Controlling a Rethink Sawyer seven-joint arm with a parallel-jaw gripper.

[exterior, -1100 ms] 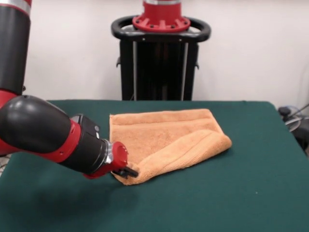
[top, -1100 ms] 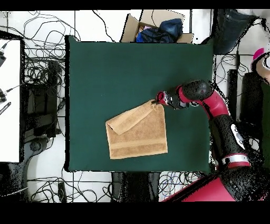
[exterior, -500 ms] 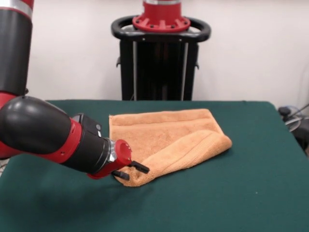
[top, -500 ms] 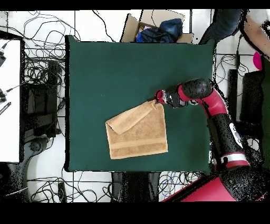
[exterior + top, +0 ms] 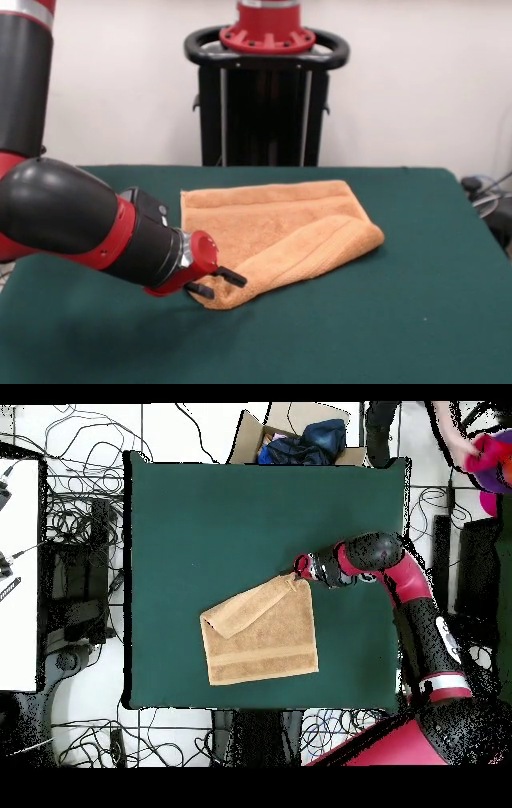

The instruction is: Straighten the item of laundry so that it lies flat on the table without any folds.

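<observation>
A plain white wall (image 5: 416,80) stands behind the scene, evenly lit. From overhead, the floor (image 5: 190,424) is pale tile strewn with tangled black cables (image 5: 85,514), and an open cardboard box (image 5: 300,436) holding dark blue cloth sits on it. A white tabletop (image 5: 18,574) runs along one edge, with dark equipment (image 5: 80,599) beside it, and a person (image 5: 480,444) shows at a top corner.
</observation>
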